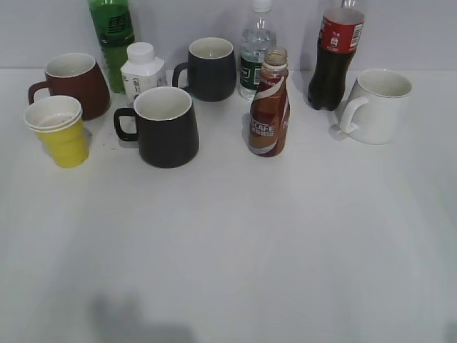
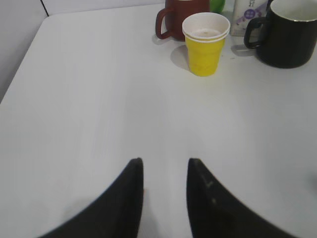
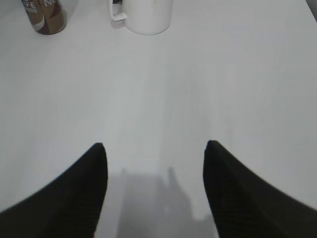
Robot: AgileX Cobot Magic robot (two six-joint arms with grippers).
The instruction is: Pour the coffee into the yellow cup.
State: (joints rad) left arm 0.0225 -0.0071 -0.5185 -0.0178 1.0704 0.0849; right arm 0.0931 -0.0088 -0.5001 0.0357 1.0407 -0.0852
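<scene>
The coffee bottle (image 1: 270,107) stands upright and uncapped mid-table, brown liquid, swirl "CAFE" label; its base shows at the top left of the right wrist view (image 3: 45,16). The yellow cup (image 1: 61,130) stands at the left, white rim and inside; it also shows in the left wrist view (image 2: 205,43). My left gripper (image 2: 165,161) is open and empty above bare table, well short of the cup. My right gripper (image 3: 154,146) is open wide and empty, well short of the bottle. Neither gripper shows in the exterior view.
A dark-red mug (image 1: 73,83) stands behind the yellow cup. Two black mugs (image 1: 166,126) (image 1: 209,68), a white pill bottle (image 1: 142,69), a green bottle (image 1: 113,36), a water bottle (image 1: 257,51), a cola bottle (image 1: 335,56) and a white mug (image 1: 377,106) crowd the back.
</scene>
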